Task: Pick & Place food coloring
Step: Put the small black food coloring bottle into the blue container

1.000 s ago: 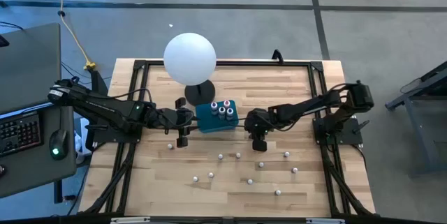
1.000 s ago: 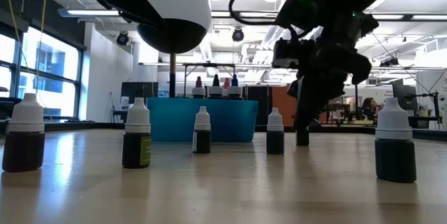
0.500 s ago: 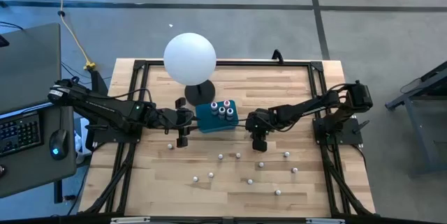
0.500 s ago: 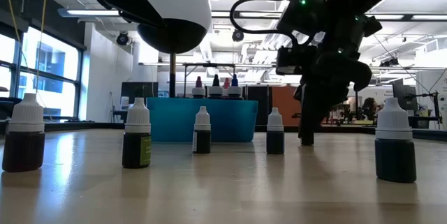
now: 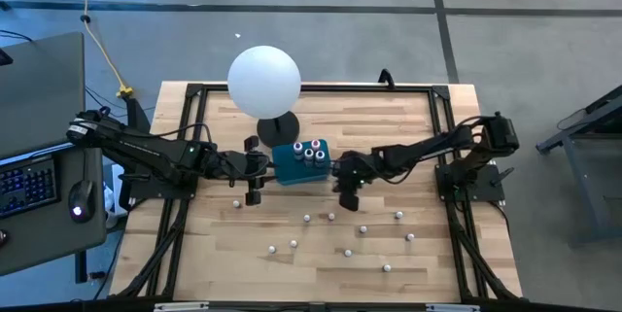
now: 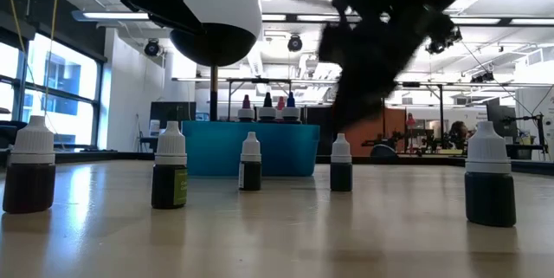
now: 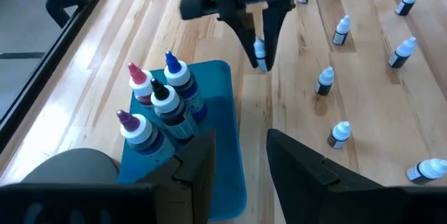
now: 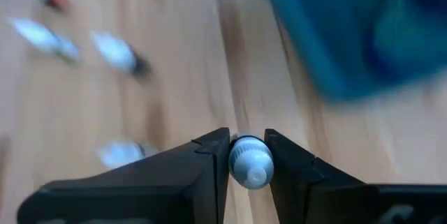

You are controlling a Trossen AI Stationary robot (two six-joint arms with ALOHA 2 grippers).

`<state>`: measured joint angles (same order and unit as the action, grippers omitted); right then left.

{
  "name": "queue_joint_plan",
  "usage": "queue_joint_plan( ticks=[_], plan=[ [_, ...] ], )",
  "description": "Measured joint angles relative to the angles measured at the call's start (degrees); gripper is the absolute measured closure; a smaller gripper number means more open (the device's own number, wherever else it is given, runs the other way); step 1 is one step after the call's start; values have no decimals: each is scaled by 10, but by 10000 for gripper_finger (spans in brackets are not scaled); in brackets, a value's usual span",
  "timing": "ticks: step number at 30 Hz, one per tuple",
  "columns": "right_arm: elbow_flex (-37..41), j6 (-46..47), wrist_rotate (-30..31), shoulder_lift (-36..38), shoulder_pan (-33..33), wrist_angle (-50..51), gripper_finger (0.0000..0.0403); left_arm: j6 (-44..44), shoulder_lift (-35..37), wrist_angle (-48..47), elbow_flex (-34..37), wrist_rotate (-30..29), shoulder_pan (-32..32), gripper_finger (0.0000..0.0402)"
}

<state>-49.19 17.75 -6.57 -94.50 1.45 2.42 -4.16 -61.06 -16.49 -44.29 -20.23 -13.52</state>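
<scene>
Several tiny white-capped food coloring bottles (image 5: 330, 217) stand upright on the wooden table, and they line up in the low view (image 6: 250, 162). Several more stand in the teal box (image 5: 301, 163), showing red, blue and dark caps in the left wrist view (image 7: 162, 102). My right gripper (image 5: 344, 188) hovers just right of the box, shut on one bottle. My left gripper (image 7: 241, 161) is open and waits at the box's left side (image 5: 255, 191), touching nothing. My right gripper pinches one small bottle by its body between the two fingers, coming from above and pointing down. The bottle (image 7: 260, 51) sits between the fingertips, lifted clear of the table beside the teal box.
A large white ball lamp (image 5: 264, 81) on a dark round base (image 5: 280, 127) stands just behind the box. A black frame rail (image 5: 316, 86) runs round the table top. The loose bottles are scattered over the near half (image 5: 386, 267); a keyboard and mouse lie off the left edge.
My right gripper has risen from the table top and moved left toward the teal box, carrying a bottle that now hangs clear of the wood. The left arm and the other bottles have stayed put.
</scene>
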Motion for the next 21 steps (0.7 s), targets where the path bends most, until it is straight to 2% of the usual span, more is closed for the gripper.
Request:
queue_joint_plan(
  ticks=[2,5,9,16,21],
  plan=[
    [-25,-31,11,0,2,-27,330,0,0,0,0,0,0,275],
    [-74,-103,74,0,12,-46,330,0,0,0,0,0,0,275],
    [-137,-176,147,-22,20,-9,330,0,0,0,0,0,0,275],
    [-219,-145,159,-91,-6,135,330,0,0,0,0,0,0,275],
    [-231,-102,157,-119,-28,182,330,0,0,-1,0,0,0,275]
  ],
)
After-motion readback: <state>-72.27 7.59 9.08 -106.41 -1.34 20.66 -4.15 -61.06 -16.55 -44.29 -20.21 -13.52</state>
